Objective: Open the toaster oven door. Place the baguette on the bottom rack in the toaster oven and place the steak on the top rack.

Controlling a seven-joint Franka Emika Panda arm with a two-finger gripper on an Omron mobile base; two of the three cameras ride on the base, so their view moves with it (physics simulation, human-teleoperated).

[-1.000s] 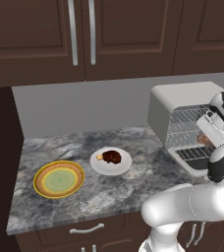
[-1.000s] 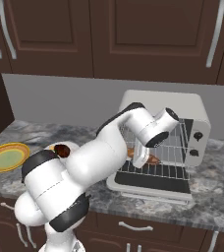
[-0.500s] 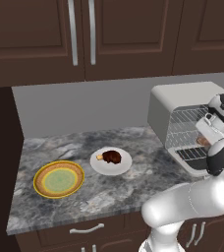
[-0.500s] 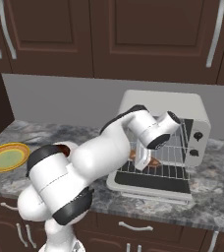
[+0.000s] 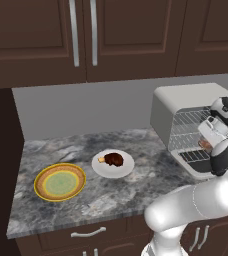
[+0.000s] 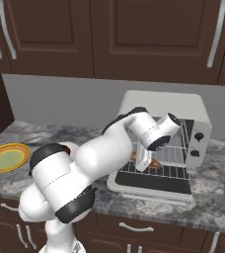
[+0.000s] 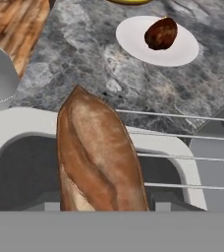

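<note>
Toaster oven [image 6: 164,111] door [image 6: 151,183] down and open. Baguette [image 7: 97,157] at the oven mouth, over the wire of the bottom rack [image 6: 156,170]; whether resting or carried, unclear. State of the jaws of the gripper [image 6: 142,165] not discernible. Steak [image 5: 113,159] on the white plate [image 5: 113,167], on the desk [image 5: 86,195] left of the oven; top rack [image 5: 188,122] still bare. No legible markings.
</note>
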